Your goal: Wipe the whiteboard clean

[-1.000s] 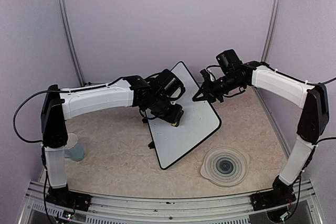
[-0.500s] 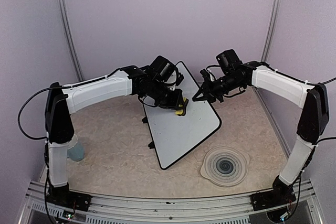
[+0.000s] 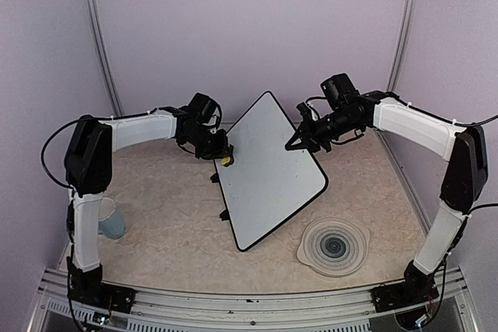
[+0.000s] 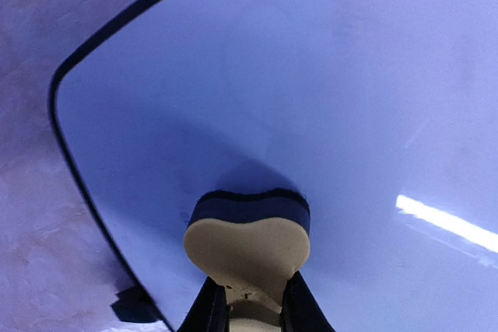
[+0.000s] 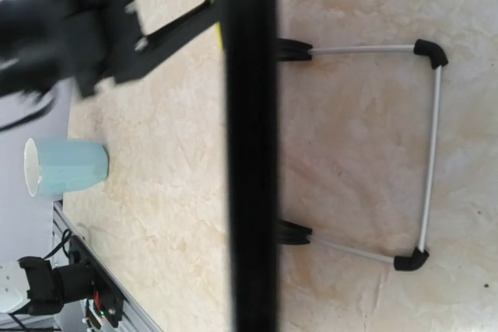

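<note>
Pulled back from the middle of the whiteboard (image 3: 268,172), the left gripper (image 3: 224,157) now sits near its left edge. The whiteboard stands tilted on a wire stand (image 5: 428,153) in the middle of the table (image 3: 171,223), its face blank. The right gripper (image 3: 299,139) is clamped on its upper right edge. A grey plate (image 3: 334,245) lies near its lower right corner, and a pale blue cup (image 3: 110,219) stands far left. The left fingers pinch an eraser (image 4: 247,242), dark felt facing the whiteboard.
</note>
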